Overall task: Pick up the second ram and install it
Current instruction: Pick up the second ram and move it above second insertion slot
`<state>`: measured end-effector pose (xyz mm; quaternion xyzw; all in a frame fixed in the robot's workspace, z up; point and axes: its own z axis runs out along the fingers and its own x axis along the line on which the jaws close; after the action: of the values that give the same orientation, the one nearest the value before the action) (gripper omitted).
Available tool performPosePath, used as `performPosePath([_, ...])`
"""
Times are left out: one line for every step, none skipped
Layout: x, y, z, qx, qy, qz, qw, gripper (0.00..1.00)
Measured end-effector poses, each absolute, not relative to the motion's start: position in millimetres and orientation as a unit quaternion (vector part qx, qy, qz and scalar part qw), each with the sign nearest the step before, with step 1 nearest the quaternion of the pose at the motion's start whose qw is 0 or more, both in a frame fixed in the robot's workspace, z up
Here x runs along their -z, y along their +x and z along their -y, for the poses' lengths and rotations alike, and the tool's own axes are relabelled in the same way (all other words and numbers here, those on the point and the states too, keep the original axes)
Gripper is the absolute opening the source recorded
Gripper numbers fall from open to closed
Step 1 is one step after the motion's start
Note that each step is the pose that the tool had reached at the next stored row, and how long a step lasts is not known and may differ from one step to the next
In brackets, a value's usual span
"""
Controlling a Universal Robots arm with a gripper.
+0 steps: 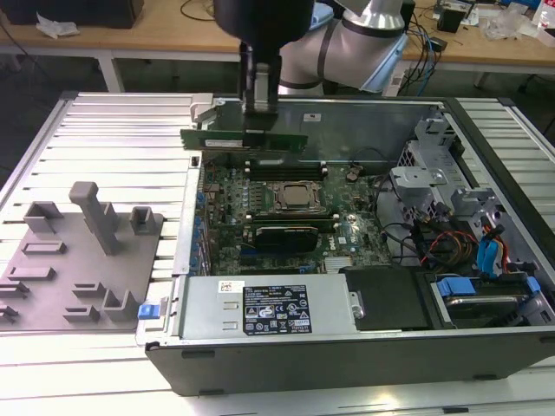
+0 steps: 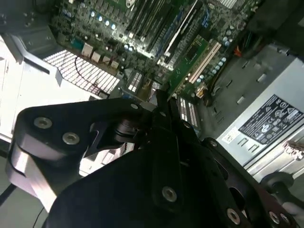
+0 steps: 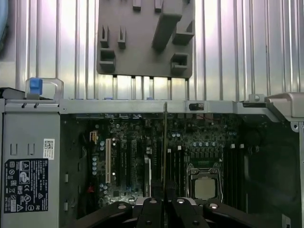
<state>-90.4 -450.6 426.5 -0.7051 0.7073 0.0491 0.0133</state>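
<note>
I see the second ram (image 1: 217, 139): a long green stick, clamped near mid-length by the gripper (image 1: 259, 111). It hangs level, long edge down, above the motherboard (image 1: 227, 208), not seated. First wrist view: edge-on, thin line.

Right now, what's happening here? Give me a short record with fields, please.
Gripper: black gripper, shut on the flat green ram stick
Stick: level, in the air above the green motherboard, not seated
Motherboard: inside the open grey metal computer case
Beside the case: grey plastic holder, at the exterior view's left
</note>
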Motion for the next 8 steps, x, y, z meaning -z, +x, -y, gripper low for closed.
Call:
performPosePath([-426, -86, 449, -0.049, -0.705, -0.707, 0.013, 0.13])
performPosePath([-425, -82, 448, -0.049, -0.705, -0.707, 0.013, 0.13])
performPosePath([-425, -78, 447, -0.049, -0.705, -0.707, 0.013, 0.13])
performPosePath([-424, -74, 447, -0.049, -0.705, -0.707, 0.013, 0.13])
performPosePath([-423, -70, 446, -0.049, -0.705, -0.707, 0.013, 0.13])
performPosePath([-422, -67, 446, -0.049, -0.705, -0.707, 0.013, 0.13])
performPosePath([-422, -65, 445, -0.049, -0.705, -0.707, 0.013, 0.13])
performPosePath([-421, -59, 445, -0.049, -0.705, -0.707, 0.013, 0.13])
